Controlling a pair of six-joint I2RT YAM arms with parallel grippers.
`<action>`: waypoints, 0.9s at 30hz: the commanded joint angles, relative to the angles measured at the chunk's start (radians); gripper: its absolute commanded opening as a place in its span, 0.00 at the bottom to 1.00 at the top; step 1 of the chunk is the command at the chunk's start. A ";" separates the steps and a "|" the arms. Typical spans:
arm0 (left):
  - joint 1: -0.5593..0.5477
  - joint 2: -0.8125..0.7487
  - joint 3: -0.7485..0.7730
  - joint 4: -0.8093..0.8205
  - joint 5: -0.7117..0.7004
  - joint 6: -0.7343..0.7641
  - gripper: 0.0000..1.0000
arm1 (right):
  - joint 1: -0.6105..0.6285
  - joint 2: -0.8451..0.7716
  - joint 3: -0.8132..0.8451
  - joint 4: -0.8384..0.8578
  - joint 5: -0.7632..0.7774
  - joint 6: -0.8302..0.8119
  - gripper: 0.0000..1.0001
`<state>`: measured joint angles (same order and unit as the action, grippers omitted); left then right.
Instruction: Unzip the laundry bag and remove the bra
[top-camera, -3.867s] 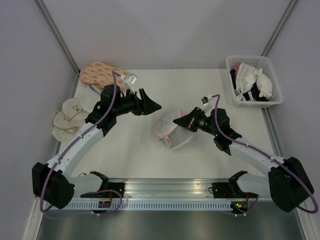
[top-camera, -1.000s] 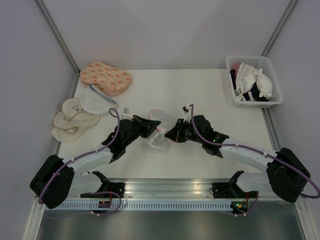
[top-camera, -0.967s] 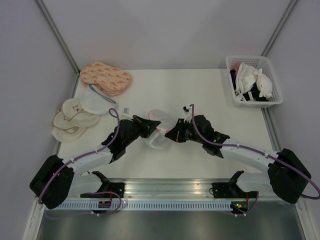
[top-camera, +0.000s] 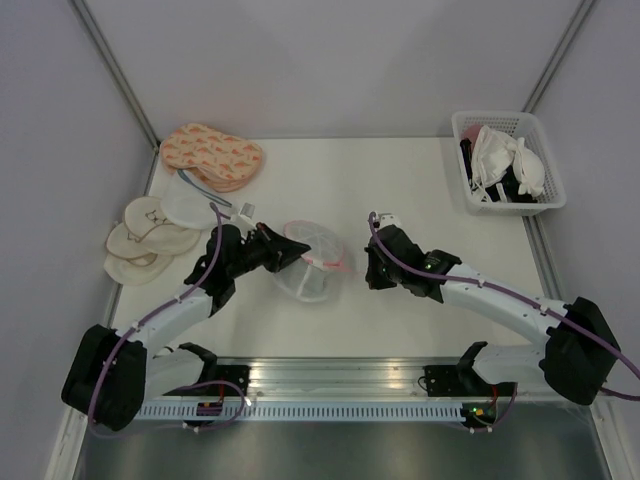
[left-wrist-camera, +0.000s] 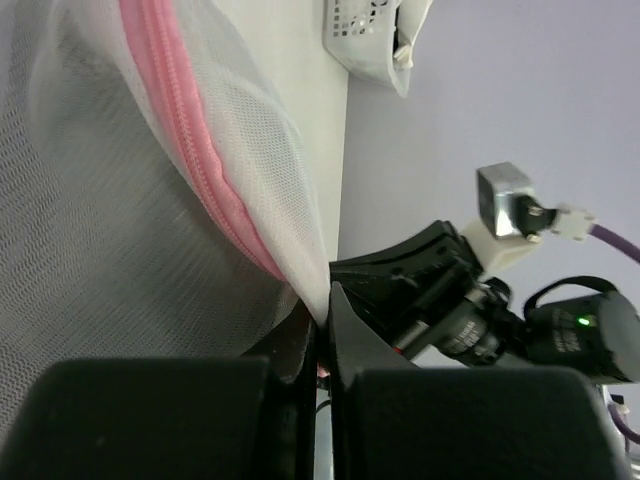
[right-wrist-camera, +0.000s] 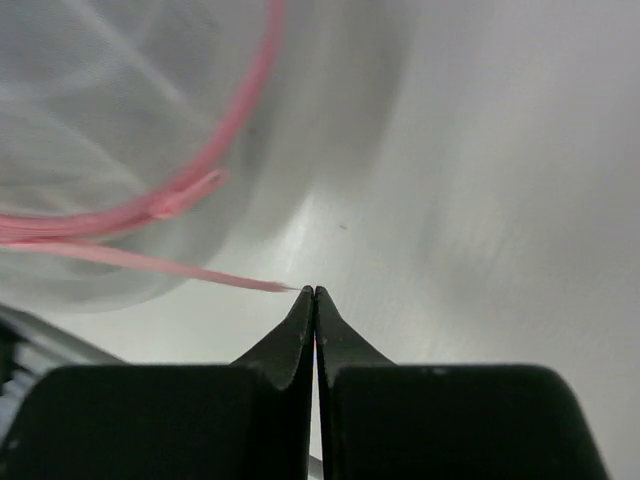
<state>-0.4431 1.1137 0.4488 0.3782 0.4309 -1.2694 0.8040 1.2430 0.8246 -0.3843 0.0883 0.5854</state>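
The bag (top-camera: 312, 265) lies on the table (top-camera: 400, 190), a little left of the middle, between the two arms. The left gripper (top-camera: 288, 250) is closed on its white mesh, just beside the pink zip (left-wrist-camera: 195, 150). The right gripper (right-wrist-camera: 314, 292) is pressed together on a thin pink strip (right-wrist-camera: 150, 263) that runs straight from the zip. A basket (top-camera: 497, 116) stands at the far right corner.

laundry bag (right-wrist-camera: 130, 130) blurred in right wrist view, basket (left-wrist-camera: 357, 22) cropped in left wrist view
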 joint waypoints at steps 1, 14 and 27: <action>0.059 0.032 0.079 0.050 0.116 0.082 0.02 | -0.020 0.035 -0.015 -0.205 0.177 -0.041 0.00; 0.109 0.290 0.286 0.195 0.582 0.168 0.02 | -0.020 -0.014 -0.005 -0.128 0.187 -0.047 0.00; 0.109 0.376 0.191 0.478 0.555 -0.038 0.02 | -0.020 -0.185 -0.120 0.231 -0.165 -0.016 0.65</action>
<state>-0.3405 1.4845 0.6449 0.7074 0.9524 -1.2510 0.7834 1.0321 0.7139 -0.2607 0.0189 0.5541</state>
